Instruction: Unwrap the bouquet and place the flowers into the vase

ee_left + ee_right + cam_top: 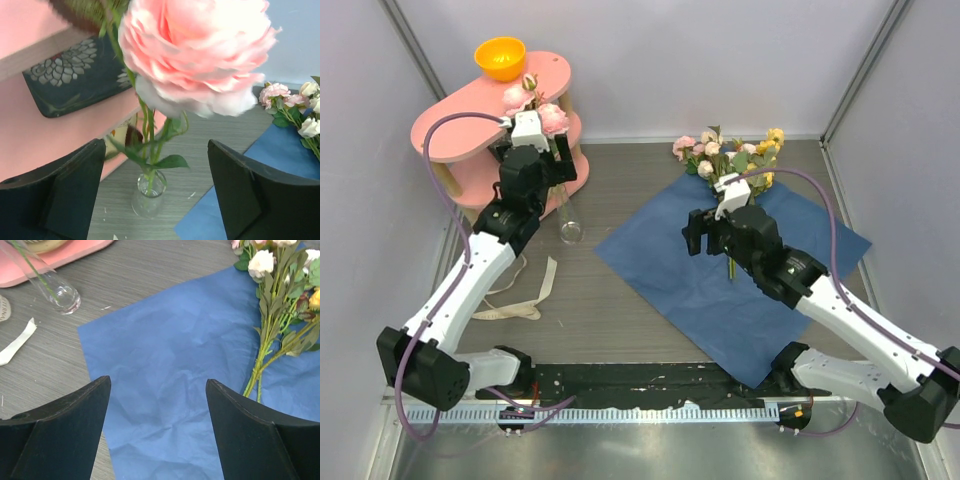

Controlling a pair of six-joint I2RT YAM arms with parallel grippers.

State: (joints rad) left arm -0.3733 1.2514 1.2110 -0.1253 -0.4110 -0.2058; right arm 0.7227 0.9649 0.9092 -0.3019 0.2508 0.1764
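Note:
The vase is a slim clear glass tube standing on the table, and a few green stems sit in it. Their pink blooms rise above it, one large bloom close to the left wrist camera. My left gripper hovers open above the vase, its fingers either side of the stems without touching them. The bouquet lies unwrapped: the blue paper is spread flat and the remaining flowers lie on its far edge. My right gripper hangs open over the paper, left of the stems.
A cream ribbon lies loose on the table left of the paper. A pink three-tier shelf stands at the back left behind the vase, with an orange bowl on top. Grey walls close in both sides.

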